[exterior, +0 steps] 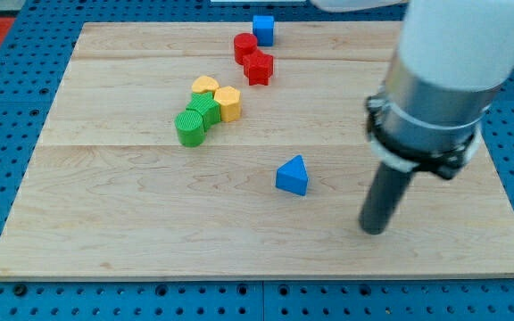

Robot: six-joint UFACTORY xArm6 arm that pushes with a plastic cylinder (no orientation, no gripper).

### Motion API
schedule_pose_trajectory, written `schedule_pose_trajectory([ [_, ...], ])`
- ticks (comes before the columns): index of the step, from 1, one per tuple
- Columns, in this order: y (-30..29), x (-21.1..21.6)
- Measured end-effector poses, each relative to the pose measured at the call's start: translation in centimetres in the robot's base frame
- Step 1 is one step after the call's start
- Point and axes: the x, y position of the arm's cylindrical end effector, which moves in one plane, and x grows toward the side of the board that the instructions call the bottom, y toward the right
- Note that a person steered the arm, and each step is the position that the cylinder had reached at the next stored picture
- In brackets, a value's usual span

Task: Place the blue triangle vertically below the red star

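A: Blue triangle (293, 176) — lone, low of board's middle. Well apart from red star (259, 68), toward the view's bottom and a little to the view's right of it.

B: So not yet square under the star?

A: Close, by eye. Slightly right of the star's line. Step in hand, as judged: approach, before the push.

B: Tip?

A: My tip (375, 230) down on the wooden board (105, 223), right of the triangle and a touch lower. Near, not touching.

B: Next move?

A: Likely a short shove toward the view's left, contact on the triangle's right face. Gentle; an overshoot past the star's line to be avoided.

B: Arm pose?

A: Rod upright, slight lean; grey collar and white body above, at the view's right. No jaws on this rig, so nothing to spread or pinch.

B: Around the star?

A: Red cylinder (244, 46) touching, just above-left. Blue cube (263, 28) above that. Yellow blocks (218, 95) and green blocks (194, 121) clustered below-left of the star, clear of the likely path.
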Motion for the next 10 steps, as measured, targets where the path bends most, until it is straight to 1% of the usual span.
schedule_pose_trajectory([
  [1, -3.8, -3.8],
  [3, -8.7, -11.0],
  [4, -9.1, -7.4],
  [5, -10.0, -4.9],
  [7, -15.9, -3.2],
  [9, -20.0, -2.8],
  [10, -23.9, -2.6],
])
